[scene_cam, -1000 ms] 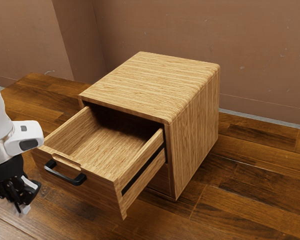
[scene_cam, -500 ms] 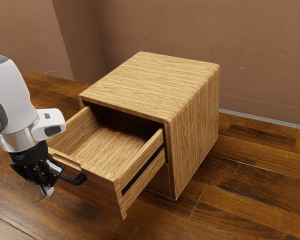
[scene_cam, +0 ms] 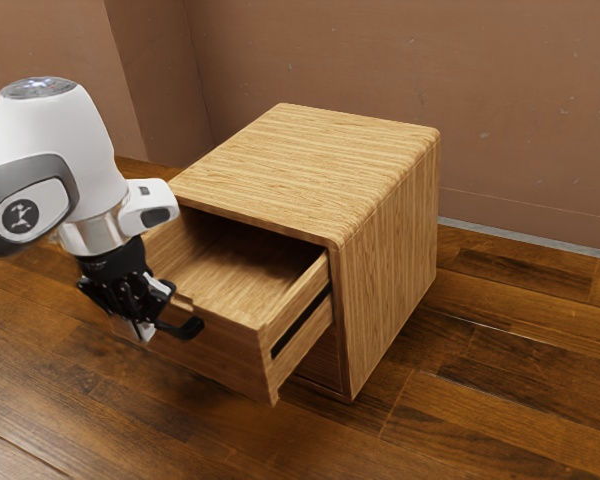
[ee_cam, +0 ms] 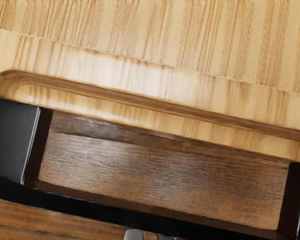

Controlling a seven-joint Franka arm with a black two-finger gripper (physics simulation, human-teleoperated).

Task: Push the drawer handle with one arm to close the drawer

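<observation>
We are holding our gripper [scene_cam: 142, 331] by the outer side of the black handle [scene_cam: 187, 330], toward the exterior view's left, and we are not managing to tell whether it is spread or pressed together. The handle is sitting on the near front of the drawer [scene_cam: 220, 352], which is jutting partly out of the wooden cabinet [scene_cam: 310, 170]; a brown wall [scene_cam: 380, 80] is rising on the far side.

One pale emblem, no readable words
A small pale line emblem [scene_cam: 22, 215] stands centred inside the rim of a dark round disc [scene_cam: 4, 220] on the white-and-grey robot arm [scene_cam: 65, 135]; no letters or numbers can be read.
</observation>
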